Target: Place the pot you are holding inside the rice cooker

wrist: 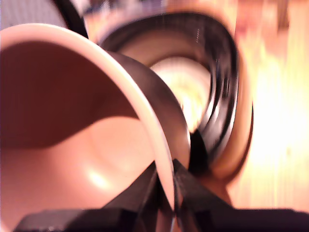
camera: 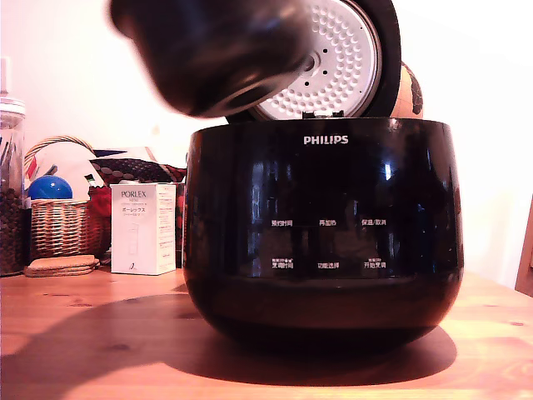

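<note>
One pot [camera: 212,54] is held tilted above the one open rice cooker [camera: 323,229] on the desk [camera: 92,333], its rim clamped by the pincer [wrist: 165,186].

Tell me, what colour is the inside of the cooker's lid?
White with a dimpled pattern, on the lid; clearest in the exterior view.
</note>
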Motion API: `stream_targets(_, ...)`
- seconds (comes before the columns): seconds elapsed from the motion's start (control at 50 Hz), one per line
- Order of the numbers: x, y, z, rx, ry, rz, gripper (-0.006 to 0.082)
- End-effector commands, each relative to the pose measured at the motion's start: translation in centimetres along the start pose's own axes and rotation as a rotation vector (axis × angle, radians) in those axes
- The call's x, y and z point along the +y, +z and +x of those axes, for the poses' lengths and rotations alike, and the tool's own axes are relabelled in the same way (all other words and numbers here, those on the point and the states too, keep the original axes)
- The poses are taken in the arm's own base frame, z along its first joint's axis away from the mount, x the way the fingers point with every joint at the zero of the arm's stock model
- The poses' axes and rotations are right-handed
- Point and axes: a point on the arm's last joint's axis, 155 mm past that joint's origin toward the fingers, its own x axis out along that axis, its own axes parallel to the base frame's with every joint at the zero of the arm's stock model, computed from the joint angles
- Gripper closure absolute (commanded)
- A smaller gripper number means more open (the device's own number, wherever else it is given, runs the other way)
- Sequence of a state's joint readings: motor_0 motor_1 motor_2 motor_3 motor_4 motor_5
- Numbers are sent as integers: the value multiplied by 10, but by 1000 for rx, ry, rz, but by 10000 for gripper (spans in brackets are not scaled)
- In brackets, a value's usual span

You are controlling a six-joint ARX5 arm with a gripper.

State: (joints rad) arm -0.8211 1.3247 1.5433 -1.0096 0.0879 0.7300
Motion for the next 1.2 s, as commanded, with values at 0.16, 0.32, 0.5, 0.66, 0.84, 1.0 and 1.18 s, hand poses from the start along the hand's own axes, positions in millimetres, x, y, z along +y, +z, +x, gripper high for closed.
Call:
stream_targets(0.16, 10, 38, 5, -116, 23, 31, 789)
stream_targets(0.32, 8, 46, 23, -125, 6, 44, 789)
stream_targets(0.5, 2, 49, 44, -121, -37, 59, 789)
stream_targets(0.66, -3, 45, 60, -94, -64, 90, 789)
stream_targets(0.84, -13, 37, 70, -59, -104, 212, 789)
stream_targets(1.0, -23, 26, 78, -22, -151, 296, 789)
stream_targets(1.18, -23, 14, 83, 21, -154, 462, 789)
